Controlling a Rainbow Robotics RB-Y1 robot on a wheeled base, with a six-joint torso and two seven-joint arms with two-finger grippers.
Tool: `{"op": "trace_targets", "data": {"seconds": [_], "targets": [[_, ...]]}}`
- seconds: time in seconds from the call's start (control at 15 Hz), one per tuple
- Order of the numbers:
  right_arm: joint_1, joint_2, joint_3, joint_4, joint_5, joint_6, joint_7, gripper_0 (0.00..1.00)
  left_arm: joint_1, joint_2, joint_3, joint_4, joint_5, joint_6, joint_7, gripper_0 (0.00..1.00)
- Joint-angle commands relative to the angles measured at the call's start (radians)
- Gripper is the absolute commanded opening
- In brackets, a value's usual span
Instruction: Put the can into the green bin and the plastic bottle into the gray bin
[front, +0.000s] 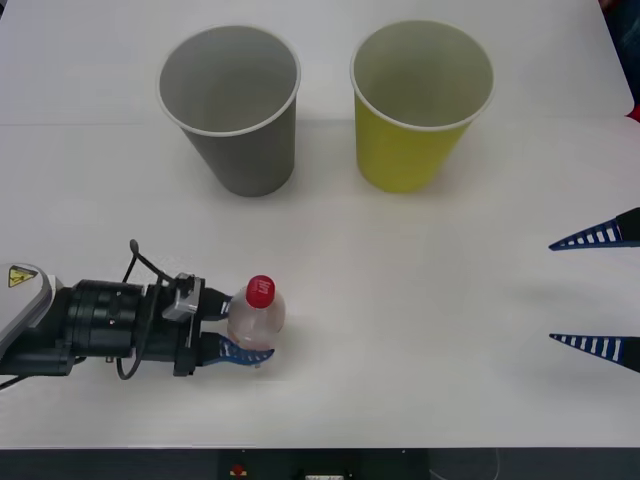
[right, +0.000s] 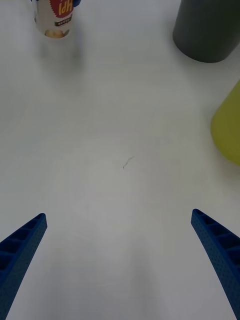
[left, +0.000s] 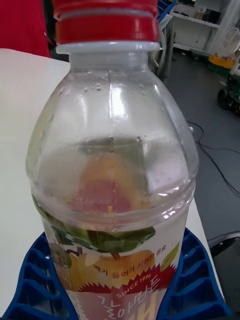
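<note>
Front view, left claw (front: 243, 326) gripping plastic bottle (front: 257, 312), label hidden

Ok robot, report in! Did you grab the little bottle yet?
Left gripper shut on plastic bottle, upright above table. Right gripper open, idle at right. Path to gray bin clear.

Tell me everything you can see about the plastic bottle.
The plastic bottle is small, clear and looks empty, with a red screw cap and a white, red and yellow fruit label round its lower body. It is held upright above the white table, in front of the gray cup. The left gripper is shut on its sides.
</note>
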Motion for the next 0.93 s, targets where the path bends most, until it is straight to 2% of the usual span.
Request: {"op": "trace_targets", "data": {"seconds": [0.07, 0.4, 0.67, 0.93], "targets": [[0.000, 0.000, 0.000, 0.000, 0.000, 0.000, 0.000, 1.00, 0.000, 0.066, 0.032, -0.069, -0.001, 0.003, 0.144, 0.00], [0.000, 0.000, 0.000, 0.000, 0.000, 0.000, 0.000, 1.00, 0.000, 0.224, 0.074, -0.232, -0.009, 0.075, 0.420, 0.00], [0.000, 0.000, 0.000, 0.000, 0.000, 0.000, 0.000, 1.00, 0.002, 0.333, 0.077, -0.405, -0.011, 0.258, 0.678, 0.00], [0.000, 0.000, 0.000, 0.000, 0.000, 0.000, 0.000, 1.00, 0.002, 0.415, 0.104, -0.502, -0.011, 0.422, 0.871, 0.00]]}}
